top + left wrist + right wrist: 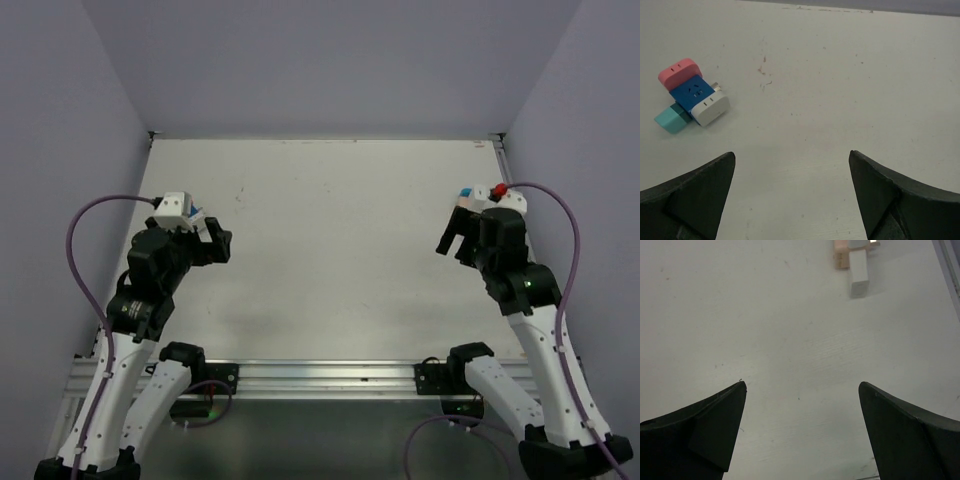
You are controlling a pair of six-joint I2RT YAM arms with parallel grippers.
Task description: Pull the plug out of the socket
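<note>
Plainly, pale speckled table [330, 250] (socket cluster [690, 95] aboard) between lavender walls [330, 60]

no readable text, labels or numbers on anything in view

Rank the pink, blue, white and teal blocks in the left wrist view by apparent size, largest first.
1. Blue square socket cube
2. Pink rounded plastic block and white rounded plastic block: too alike to rank
3. Teal plastic block, partly hidden
</note>
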